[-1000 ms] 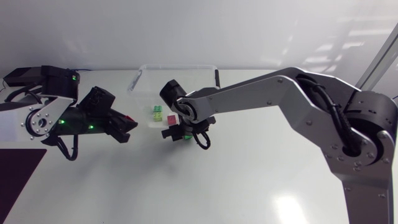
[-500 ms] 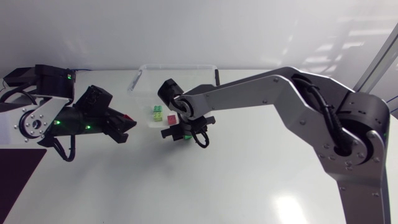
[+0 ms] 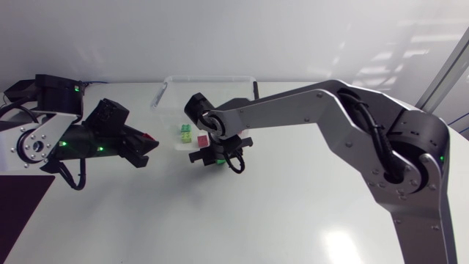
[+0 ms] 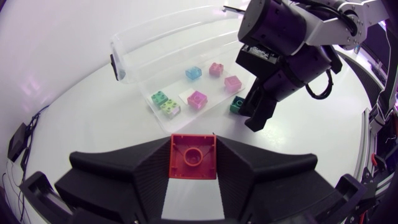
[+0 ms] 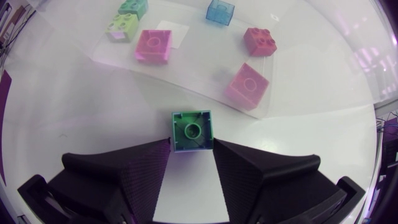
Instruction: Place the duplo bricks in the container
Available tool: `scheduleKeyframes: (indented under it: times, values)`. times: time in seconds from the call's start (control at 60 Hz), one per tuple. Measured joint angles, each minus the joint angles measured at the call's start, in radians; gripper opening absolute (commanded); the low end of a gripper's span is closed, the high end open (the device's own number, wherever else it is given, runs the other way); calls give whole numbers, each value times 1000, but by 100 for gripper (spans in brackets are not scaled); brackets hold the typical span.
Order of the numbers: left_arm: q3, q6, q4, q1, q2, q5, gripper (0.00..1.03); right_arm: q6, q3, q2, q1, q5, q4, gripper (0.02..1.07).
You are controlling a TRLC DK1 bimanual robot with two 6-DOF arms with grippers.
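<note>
My left gripper [image 4: 193, 144] is shut on a red brick [image 4: 193, 157] and hangs above the table left of the clear container [image 4: 118, 56]; from above the red brick [image 3: 149, 139] shows at that gripper's [image 3: 145, 149] tip. My right gripper [image 5: 192, 142] is open, pointing down just outside the container's near wall. A green brick [image 5: 193, 130] sits on the table between its fingertips, which stand close on both sides. The left wrist view shows this green brick [image 4: 236, 104] beside the right gripper [image 4: 254, 115]. Several bricks lie in the container: magenta [image 5: 153, 45], pink [image 5: 248, 84], red [image 5: 260, 40], blue [image 5: 220, 10].
The container [image 3: 209, 79] stands at the table's back middle, with two green bricks [image 3: 185, 133] near its front left corner. A white label [image 5: 171, 32] lies on its floor. My right arm [image 3: 330, 110] spans the table from the right.
The right gripper's fingers have drawn closer around the green brick. Both arms have shifted a little to the left.
</note>
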Motion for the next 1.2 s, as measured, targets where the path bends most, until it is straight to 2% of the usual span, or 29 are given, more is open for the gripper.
scheduleKeyframes:
  times: [0.183, 0.25, 0.367, 0.533, 0.733, 0.867, 1.0, 1.2]
  values:
    - [-1, 0, 0, 6, -4, 3, 37, 0, 18, 13, 0, -1, 0, 44]
    - [-4, 0, 0, 8, -4, 5, 37, 0, 18, 14, 0, 0, 0, 38]
    - [-12, 0, 0, 8, -4, 11, 37, 0, 18, 14, 0, 0, 0, 35]
    - [-20, 0, -1, 9, -10, 12, 37, 0, -18, -2, 6, 0, 32, 35]
    - [-20, 0, -8, 8, -31, 15, 37, 0, -174, -116, 24, -6, 56, 35]
    - [-11, -1, -37, 8, -41, 15, 37, -1, -220, -211, 47, -9, 56, 35]
    - [63, -7, -83, -2, -41, 15, 37, -5, -226, -330, 73, -9, 58, 35]
    - [213, -25, -98, -33, -38, 15, 37, -17, -226, -482, 78, -8, 99, 32]
